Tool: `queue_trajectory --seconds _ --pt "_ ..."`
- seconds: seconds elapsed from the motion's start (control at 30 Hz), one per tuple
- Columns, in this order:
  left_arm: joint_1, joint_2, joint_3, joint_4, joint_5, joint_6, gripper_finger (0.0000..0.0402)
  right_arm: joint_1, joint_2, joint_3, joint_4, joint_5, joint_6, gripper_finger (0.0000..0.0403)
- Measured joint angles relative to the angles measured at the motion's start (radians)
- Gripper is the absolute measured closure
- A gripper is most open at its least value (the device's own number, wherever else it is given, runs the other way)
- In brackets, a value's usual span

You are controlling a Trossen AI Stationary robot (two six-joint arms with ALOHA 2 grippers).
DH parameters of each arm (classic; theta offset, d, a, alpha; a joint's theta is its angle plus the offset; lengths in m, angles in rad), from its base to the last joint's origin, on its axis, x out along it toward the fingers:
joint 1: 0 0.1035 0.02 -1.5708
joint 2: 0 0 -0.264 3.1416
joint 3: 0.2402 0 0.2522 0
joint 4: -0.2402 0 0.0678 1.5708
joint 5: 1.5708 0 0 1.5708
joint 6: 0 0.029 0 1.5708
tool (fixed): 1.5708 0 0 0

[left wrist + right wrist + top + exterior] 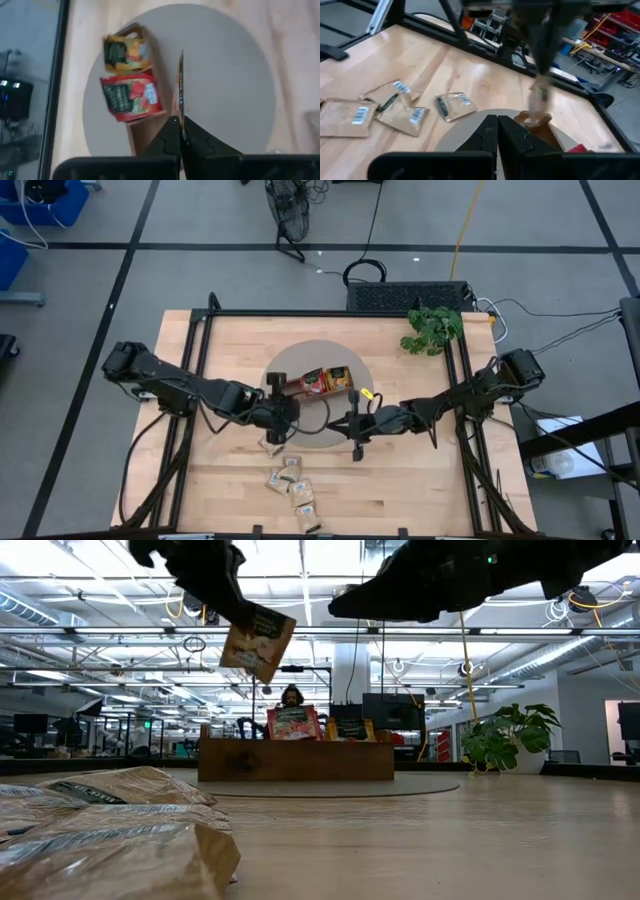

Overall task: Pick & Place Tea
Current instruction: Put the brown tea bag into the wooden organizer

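Beige sachets (110, 830) lay nearest the low camera, piled at the front of the table (420, 490). From above, about five of them showed loose on the wood toward six o'clock from the grey round mat (300, 365): one just off the mat's edge and four in a small cluster nearer the front edge (293, 485); the exact count was hard to settle where they overlapped. Each was a flat, pale beige square with a white barcode label and dark print.

One more beige sachet (257, 643) hung in the left gripper (181, 131), whose fingers were pinched together on its upper edge, so that the wrist camera saw it edge-on. It was held tilted in the air above the mat's six o'clock side, with a pale picture and dark band on its face.

Beyond it, toward twelve o'clock on the mat, sat the wooden tray (325, 382). Two sachets stood in it: a red one (131, 98) and a yellow-and-green one (125, 51), side by side.

At about three o'clock from the left gripper, the right gripper (497, 125) hovered over the mat's edge, its fingers closed together and empty.

A potted plant (433, 328) stood at the table's far right corner, roughly two o'clock from the mat.
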State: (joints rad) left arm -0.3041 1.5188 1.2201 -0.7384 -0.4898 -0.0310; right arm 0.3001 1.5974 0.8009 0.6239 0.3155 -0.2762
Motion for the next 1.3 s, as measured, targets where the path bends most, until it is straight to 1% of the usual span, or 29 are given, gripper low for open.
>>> queue_trajectory --seconds 0.1,0.17,0.27,0.33,0.4,0.5,0.57,0.6,0.7,0.73,0.8,0.83,0.9,1.0,1.3 --pt "0.026 -0.001 -0.012 -0.014 -0.007 -0.018 0.04 0.0 -0.002 0.0 -0.005 -0.001 0.003 0.0403" --pt "0.047 -0.015 -0.042 0.026 0.008 -0.002 0.04 -0.001 -0.001 0.0 -0.012 -0.001 0.009 0.0403" --pt "0.097 -0.052 -0.121 0.078 0.023 0.007 0.04 0.0 -0.001 0.0 -0.012 -0.001 0.021 0.0403" --pt "0.139 -0.109 -0.209 0.132 0.037 0.003 0.04 0.0 -0.001 0.0 -0.018 -0.001 0.028 0.0403" --pt "0.189 -0.173 -0.303 0.214 0.068 0.0 0.04 0.0 -0.001 0.0 -0.027 -0.001 0.029 0.0403" --pt "0.255 -0.291 -0.453 0.37 0.157 -0.026 0.0401 0.002 -0.001 -0.001 -0.03 -0.001 0.029 0.0403" --pt "0.29 -0.354 -0.541 0.52 0.236 -0.058 0.0401 0.002 -0.001 -0.001 -0.028 -0.001 0.028 0.0403" --pt "0.303 -0.378 -0.583 0.582 0.257 -0.079 0.0401 0.002 -0.001 -0.002 -0.022 -0.002 0.025 0.0403" --pt "0.318 -0.391 -0.666 0.712 0.27 -0.123 0.0401 0.002 -0.001 -0.001 -0.007 -0.002 0.024 0.0403" --pt "0.318 -0.387 -0.687 0.723 0.271 -0.128 0.0401 0.002 -0.001 -0.002 -0.002 -0.002 0.02 0.0403" --pt "0.318 -0.366 -0.716 0.735 0.272 -0.13 0.0401 0.001 -0.001 -0.002 0.007 -0.002 0.02 0.0403" --pt "0.318 -0.346 -0.718 0.772 0.273 -0.13 0.0401 0.001 -0.001 -0.002 0.011 -0.002 0.02 0.0403" --pt "0.32 -0.328 -0.725 0.764 0.265 -0.131 0.0401 0.0 -0.001 -0.002 0.016 -0.002 0.018 0.0403" --pt "0.326 -0.291 -0.725 0.794 0.261 -0.124 0.0401 0.0 -0.001 -0.002 0.019 -0.002 0.02 0.0403" --pt "0.366 -0.275 -0.725 0.809 0.244 -0.078 0.0401 0.0 -0.001 -0.001 0.014 -0.002 0.027 0.0403"
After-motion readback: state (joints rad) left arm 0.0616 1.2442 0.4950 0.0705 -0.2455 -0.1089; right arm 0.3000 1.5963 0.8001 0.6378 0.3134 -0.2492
